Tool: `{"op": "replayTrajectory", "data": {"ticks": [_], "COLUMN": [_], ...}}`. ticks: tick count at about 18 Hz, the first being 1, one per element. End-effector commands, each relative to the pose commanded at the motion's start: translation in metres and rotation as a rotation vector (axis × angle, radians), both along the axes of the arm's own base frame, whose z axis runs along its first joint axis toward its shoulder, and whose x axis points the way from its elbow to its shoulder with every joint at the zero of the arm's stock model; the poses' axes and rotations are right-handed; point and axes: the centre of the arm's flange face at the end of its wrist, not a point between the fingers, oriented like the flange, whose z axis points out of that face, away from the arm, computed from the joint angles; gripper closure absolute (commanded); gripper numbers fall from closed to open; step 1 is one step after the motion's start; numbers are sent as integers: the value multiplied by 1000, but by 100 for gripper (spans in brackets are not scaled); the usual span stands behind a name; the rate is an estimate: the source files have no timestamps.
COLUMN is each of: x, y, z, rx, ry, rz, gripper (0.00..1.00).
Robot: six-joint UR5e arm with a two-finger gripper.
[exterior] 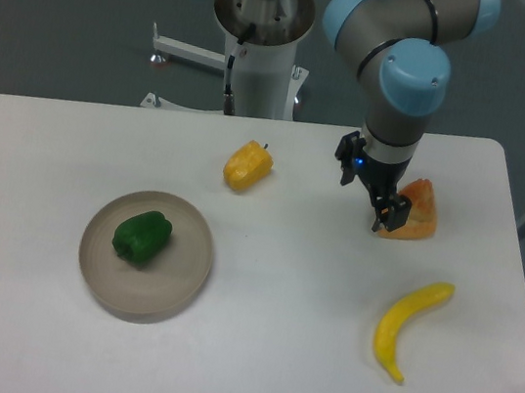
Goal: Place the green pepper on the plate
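Observation:
The green pepper (142,236) lies on the round beige-grey plate (181,278), left of the plate's middle, at the front left of the table. My gripper (390,219) hangs high over the right half of the table, far from the plate, just in front of an orange-brown wedge. Its dark fingers point down, are wide open and hold nothing.
A yellow-orange pepper (247,166) lies behind the plate near the table's middle. The orange-brown wedge (420,216) sits partly behind the gripper. A yellow banana (405,327) lies at the front right. The robot's base (259,63) stands at the table's far edge.

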Motion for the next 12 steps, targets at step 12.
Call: {"op": "replayTrajectory", "data": {"ticks": [12], "x": [2], "y": [7], "z": [-4], "rx": [6], "ry": [-14], "rz": [6], "gripper": [0]}}
